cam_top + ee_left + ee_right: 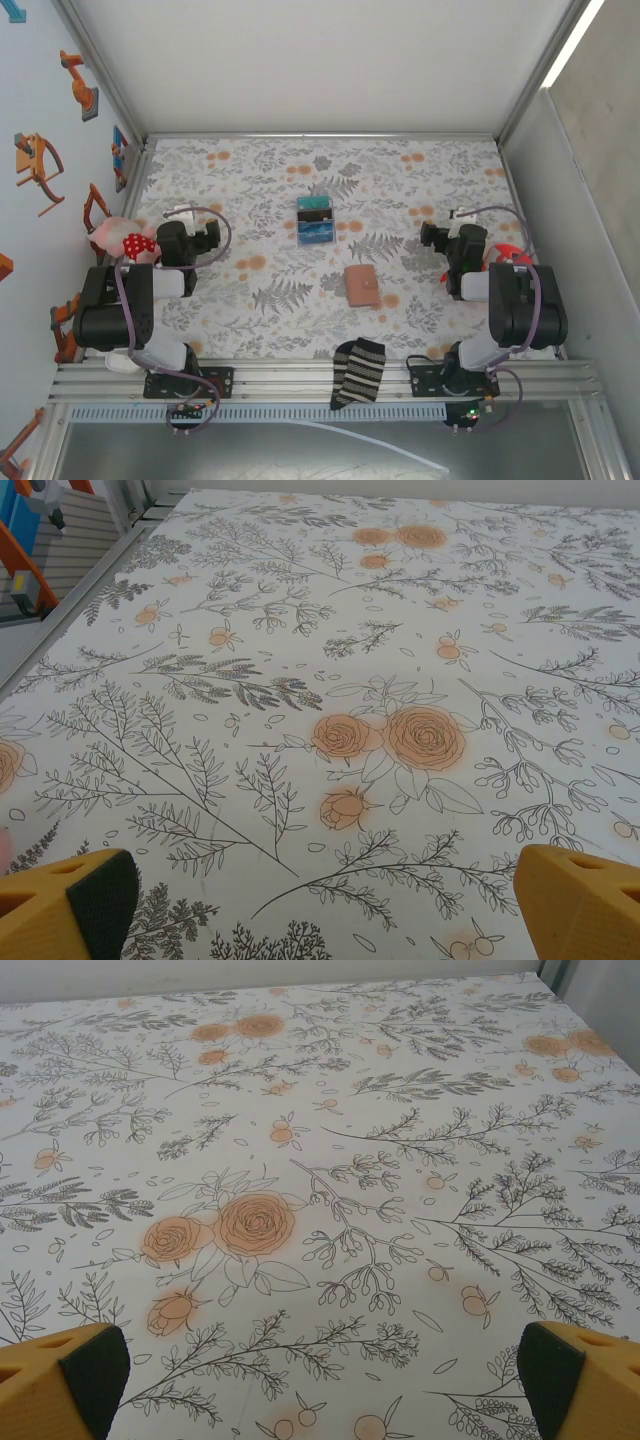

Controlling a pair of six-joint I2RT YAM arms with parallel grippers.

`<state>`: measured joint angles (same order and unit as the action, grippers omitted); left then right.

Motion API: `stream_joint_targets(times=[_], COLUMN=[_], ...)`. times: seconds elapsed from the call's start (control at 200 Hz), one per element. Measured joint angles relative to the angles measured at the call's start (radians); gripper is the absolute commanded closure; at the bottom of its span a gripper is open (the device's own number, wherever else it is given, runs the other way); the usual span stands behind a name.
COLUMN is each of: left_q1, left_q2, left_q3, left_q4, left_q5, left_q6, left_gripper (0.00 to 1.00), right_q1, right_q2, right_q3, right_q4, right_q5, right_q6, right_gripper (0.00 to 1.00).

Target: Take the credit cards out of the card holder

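From above, largest first: counter (300, 180) under a white cloth printed with grey leaves and orange roses. Left arm (125, 300) and right arm (515, 300) folded at the near corners, each set of jaws over bare cloth, pinching nothing; how far they are spread is hard to judge at this height. Behind both sets of jaws, at the near edge between the two bases, a black-and-cream striped sock (358, 372). Just beside the left jaws, on their outer side, a pink plush toy (122, 238). Level with both sets of jaws and about midway between them, a blue-teal-black box (316, 220). Card holder (362, 286) lying flat and shut between the two sets of jaws, nearer the right pair, well apart from either.

Up close from the wrists, finer detail: yellow fingers (60, 905) of the left jaws spread wide to the bottom corners, dark pad facing inward; right fingers (70, 1375) spread just as wide. Between each pair, roses and fern sprigs of the cloth, sharp enough to trace line by line.
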<state>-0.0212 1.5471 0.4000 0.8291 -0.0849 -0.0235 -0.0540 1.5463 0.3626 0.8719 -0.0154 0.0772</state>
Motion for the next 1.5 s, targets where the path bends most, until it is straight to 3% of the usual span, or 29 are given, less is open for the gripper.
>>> stream_joint_targets(times=[1.197,1.502], left_q1=[0.000,-0.004], left_q2=[0.000,-0.098], left_q3=[0.000,0.038], left_q4=[-0.002,-0.143], left_q5=[-0.001,-0.032], left_q6=[0.000,-0.014], left_gripper=[0.03,0.03], right_q1=[-0.001,-0.001], right_q2=[0.000,-0.075], right_q3=[0.000,0.000], right_q4=[-0.001,-0.056], right_q5=[0.001,0.028], right_q6=[0.000,0.001], right_gripper=[0.00,0.01])
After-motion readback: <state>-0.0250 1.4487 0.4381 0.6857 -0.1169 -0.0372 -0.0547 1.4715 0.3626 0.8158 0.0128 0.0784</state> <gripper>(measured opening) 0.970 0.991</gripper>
